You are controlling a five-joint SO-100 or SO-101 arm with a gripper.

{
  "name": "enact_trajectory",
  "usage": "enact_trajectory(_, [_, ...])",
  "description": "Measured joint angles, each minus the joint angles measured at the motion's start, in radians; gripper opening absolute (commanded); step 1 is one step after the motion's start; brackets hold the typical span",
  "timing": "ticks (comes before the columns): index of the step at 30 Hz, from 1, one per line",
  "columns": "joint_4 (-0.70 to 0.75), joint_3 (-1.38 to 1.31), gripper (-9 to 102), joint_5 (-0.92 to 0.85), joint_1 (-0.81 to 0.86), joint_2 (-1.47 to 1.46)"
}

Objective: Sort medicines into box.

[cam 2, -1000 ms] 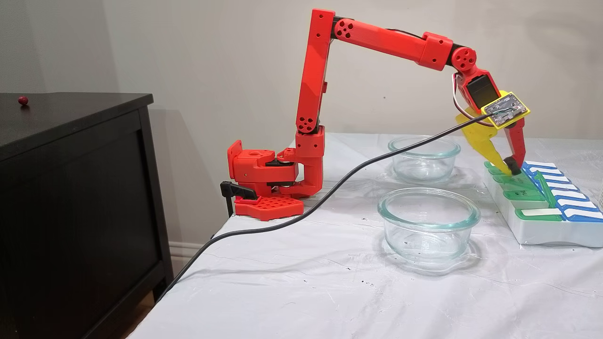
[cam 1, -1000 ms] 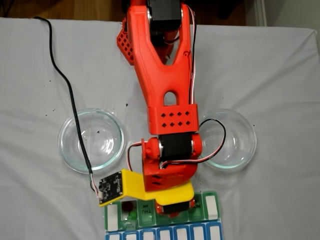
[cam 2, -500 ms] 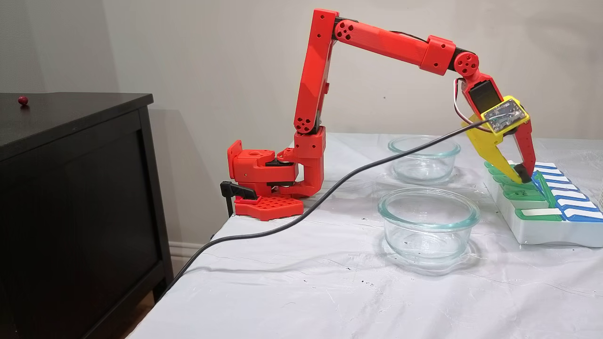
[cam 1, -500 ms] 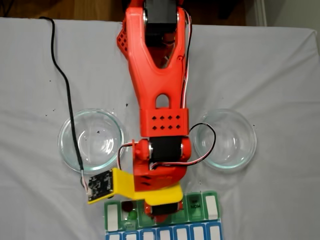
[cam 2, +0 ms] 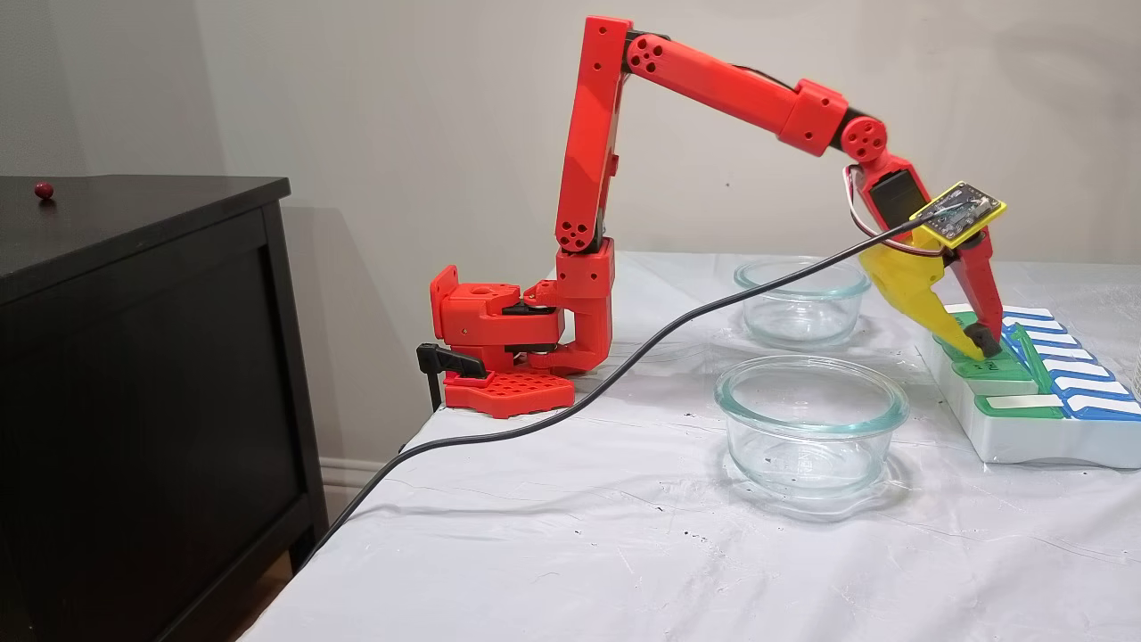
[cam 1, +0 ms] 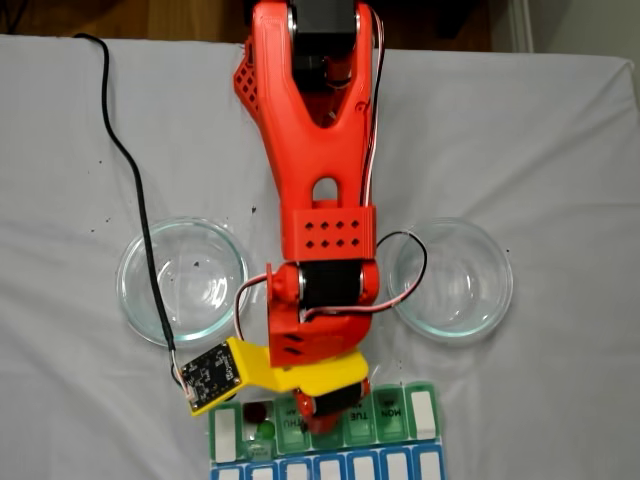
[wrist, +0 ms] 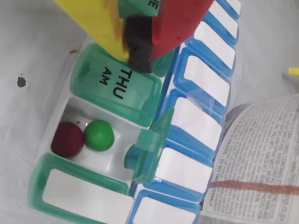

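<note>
Hand [wrist: 138, 51], yellow and red fingers pressed together on own black foam pads, nothing between them; hovers over translucent green THU lid [wrist: 114, 86] of flat white pill organizer [cam 2: 1025, 437]. Dark red ball [wrist: 67, 139] and bright green ball [wrist: 99, 135] touching in open compartment beside that lid, toward lower left of hand in wrist view.

the red arm [cam 1: 318, 190] is seen reaching down between two glass dishes [cam 1: 183, 281]; its gripper [cam 1: 325, 415] is set over the box [cam 1: 425, 418], apparently closed.
</note>
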Motion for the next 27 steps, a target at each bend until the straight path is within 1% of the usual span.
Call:
enact_trajectory(5, [-0.074, 0.12, 0, -0.209, -0.012, 0.054])
enact_trajectory(11, [-0.172, 0.186, 0, -0.46, -0.014, 0.049])
enact_trajectory(14, [-0.212, 0.198, 0, -0.508, -0.014, 0.037])
enact_trajectory(16, [-0.213, 0.198, 0, -0.488, -0.014, 0.048])
enact_trajectory(18, [-0.204, 0.19, 0, -0.425, -0.014, 0.094])
enact_trajectory(19, [-0.179, 0.19, 0, -0.383, -0.014, 0.118])
enact_trajectory(23, [-0.158, 0.193, 0, -0.201, 0.009, 0.225])
enact_trajectory(27, [-0.138, 0.179, 0, -0.075, 0.067, 0.33])
